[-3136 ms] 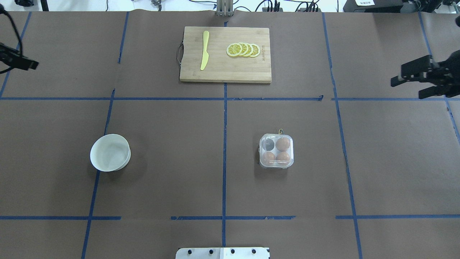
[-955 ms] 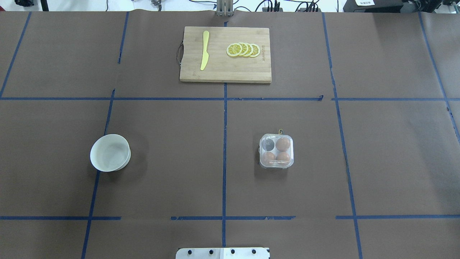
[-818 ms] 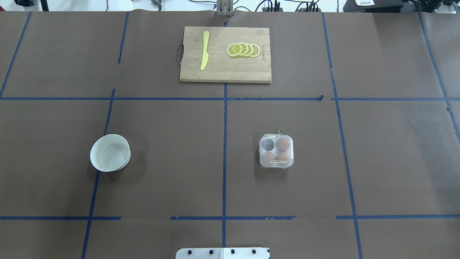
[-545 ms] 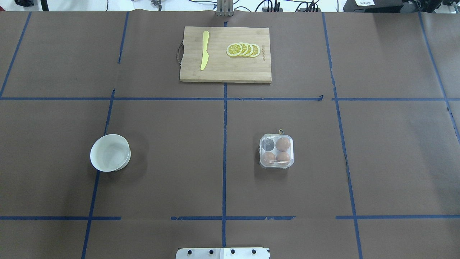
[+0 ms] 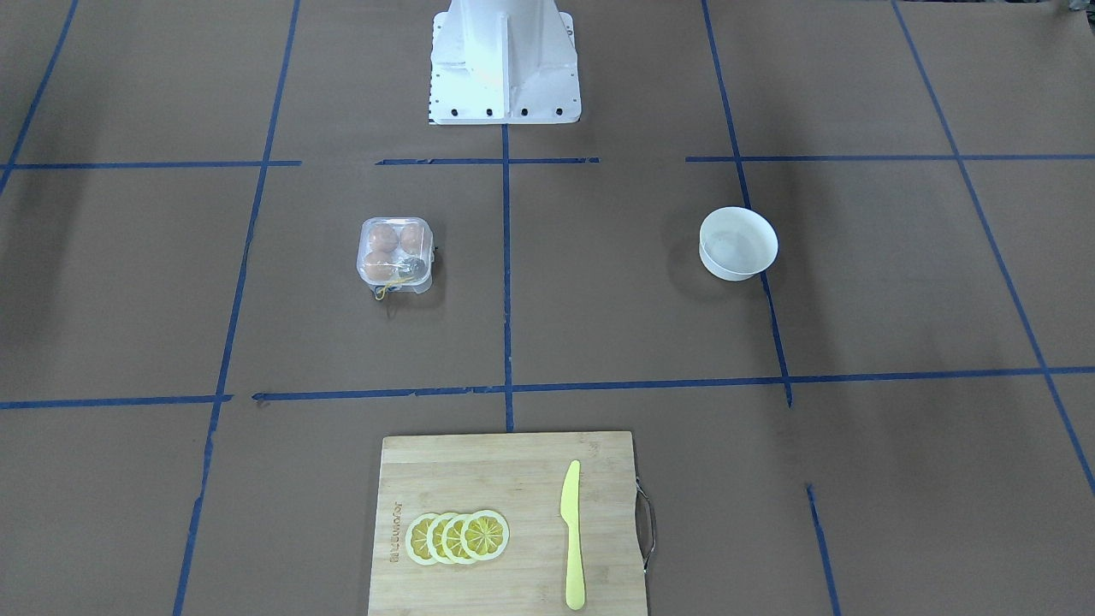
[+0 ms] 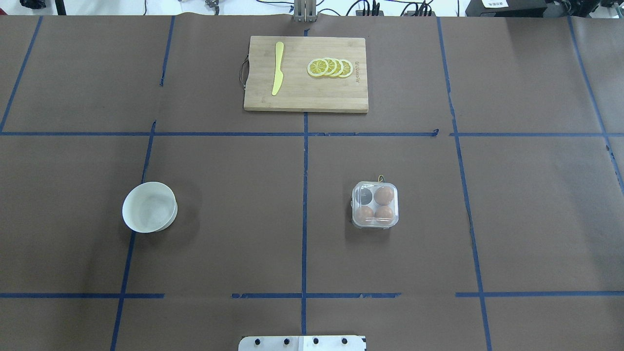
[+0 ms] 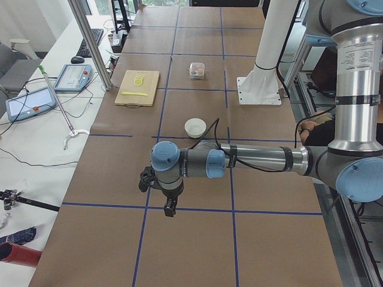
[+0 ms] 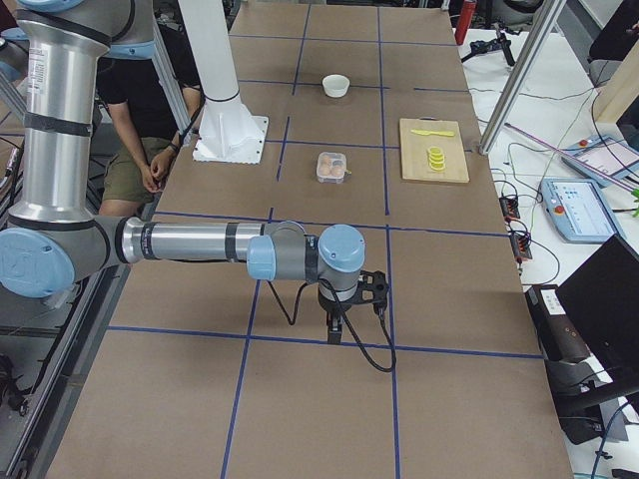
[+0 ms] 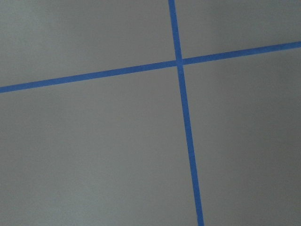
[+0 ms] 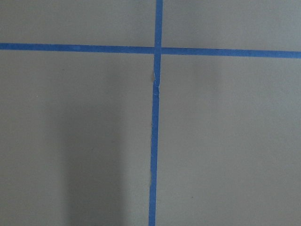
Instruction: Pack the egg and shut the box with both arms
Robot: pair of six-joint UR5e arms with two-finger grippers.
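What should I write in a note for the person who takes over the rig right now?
Left gripper: hangs over the table near its left end; open or shut cannot be told.
Right gripper: the same, near the right end.
Box: on the table, right of centre, with three brown eggs inside; the fourth cell looks dark.
Lid: seems down; the latch is not clear.
Bowl: empty. No loose egg shows in any view.
Left to do: check the fourth cell and the lid.

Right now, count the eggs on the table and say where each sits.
3, all inside the box: far-right egg, near-left egg, near-right egg, as the overhead view shows them. The far-left cell looks empty; none seems hidden.
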